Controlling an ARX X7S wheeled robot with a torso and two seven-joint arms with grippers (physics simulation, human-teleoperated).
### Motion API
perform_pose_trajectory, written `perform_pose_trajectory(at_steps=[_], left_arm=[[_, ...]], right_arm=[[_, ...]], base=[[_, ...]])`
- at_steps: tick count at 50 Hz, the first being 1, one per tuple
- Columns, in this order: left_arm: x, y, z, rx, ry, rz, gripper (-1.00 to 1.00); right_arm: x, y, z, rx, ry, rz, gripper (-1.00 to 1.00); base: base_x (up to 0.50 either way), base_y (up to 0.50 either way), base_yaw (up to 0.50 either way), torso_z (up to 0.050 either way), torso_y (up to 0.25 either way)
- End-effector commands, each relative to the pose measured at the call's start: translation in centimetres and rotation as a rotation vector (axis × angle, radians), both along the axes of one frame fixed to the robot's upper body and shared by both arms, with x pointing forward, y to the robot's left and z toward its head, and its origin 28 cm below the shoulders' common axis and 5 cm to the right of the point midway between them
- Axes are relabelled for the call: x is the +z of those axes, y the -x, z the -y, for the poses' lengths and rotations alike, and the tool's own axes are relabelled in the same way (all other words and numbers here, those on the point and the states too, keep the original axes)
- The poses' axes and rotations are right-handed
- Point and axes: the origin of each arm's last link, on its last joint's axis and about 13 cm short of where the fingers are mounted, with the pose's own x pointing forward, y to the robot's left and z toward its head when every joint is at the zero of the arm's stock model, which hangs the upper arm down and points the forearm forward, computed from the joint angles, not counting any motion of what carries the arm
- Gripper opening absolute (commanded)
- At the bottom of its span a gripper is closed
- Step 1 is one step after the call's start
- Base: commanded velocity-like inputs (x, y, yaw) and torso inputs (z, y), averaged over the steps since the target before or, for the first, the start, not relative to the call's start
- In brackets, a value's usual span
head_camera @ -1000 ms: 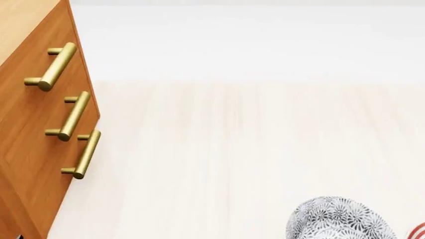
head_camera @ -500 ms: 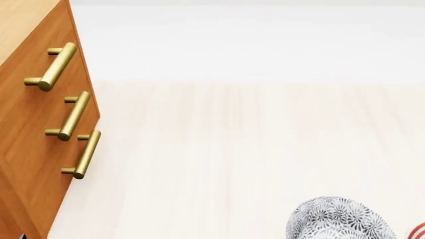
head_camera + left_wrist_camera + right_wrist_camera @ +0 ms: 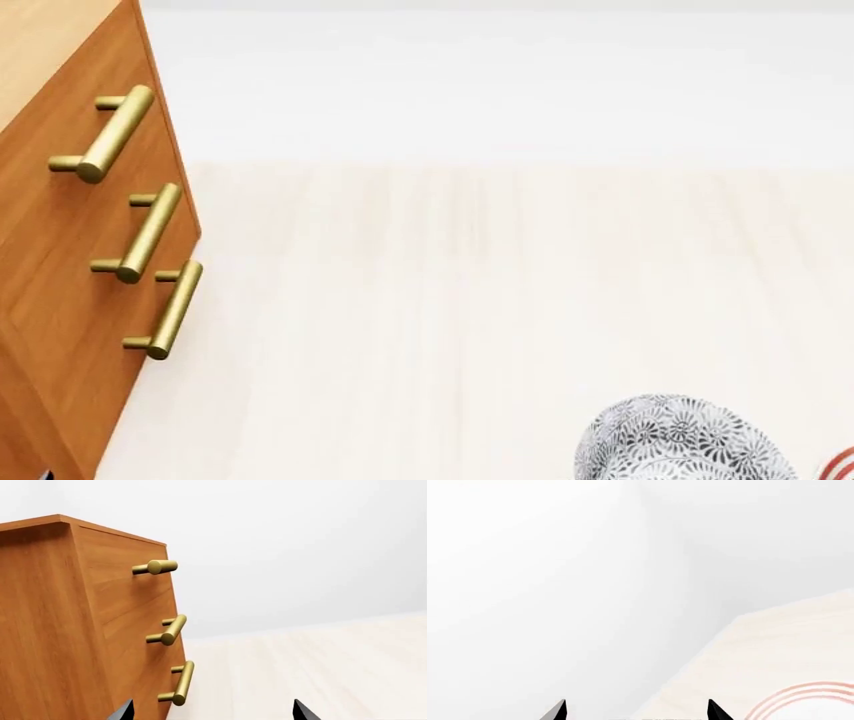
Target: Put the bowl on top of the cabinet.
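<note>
The bowl sits at the lower edge of the head view, right of centre, on the pale wood-grain tabletop; only its upper part shows, a rounded white body covered in dense grey floral pattern, and the frame cuts off the rest. Just beside it, at the lower right corner, a sliver of a white plate with red rings peeks in, apart from the bowl by a narrow strip of tabletop. The same plate appears in the right wrist view as curved red rings on white. The cabinet stands well apart from the bowl at the left of the head view, orange-brown wood, with three brass-gold bar handles one under another on its drawer fronts; a corner of its lighter top surface shows at the upper left. Of the arms, only a small dark tip of the left gripper is in the head view, at the lower left edge. In its wrist view the left hand shows only two dark fingertips spread wide, released, holding nothing, with the cabinet's front close by. The right hand likewise shows two dark tips set wide apart, released, near the plate's rim.
</note>
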Motion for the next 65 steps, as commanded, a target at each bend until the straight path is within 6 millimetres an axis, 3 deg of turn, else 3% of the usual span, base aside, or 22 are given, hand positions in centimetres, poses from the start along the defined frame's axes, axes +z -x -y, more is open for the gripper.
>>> perform_pose_trajectory(at_steps=[1,18,65], left_arm=[[0.0,0.0,0.0,0.001,0.000,0.001,1.00],[-0.1,-0.1,0.0,-0.002,-0.001,-0.005,1.00],[0.0,-0.1,0.0,0.003,-0.001,0.001,1.00]], right_arm=[[0.0,0.1,0.4,-0.018,-0.037,-0.004,1.00],[-0.1,-0.1,1.4,-0.045,-0.134,-0.024,1.00],[-1.0,-4.5,2.5,0.113,-0.213,-0.177,1.00]], base=[[0.00,0.00,0.00,0.000,0.000],[0.00,0.00,0.00,0.000,0.000],[0.00,0.00,0.00,0.000,0.000]])
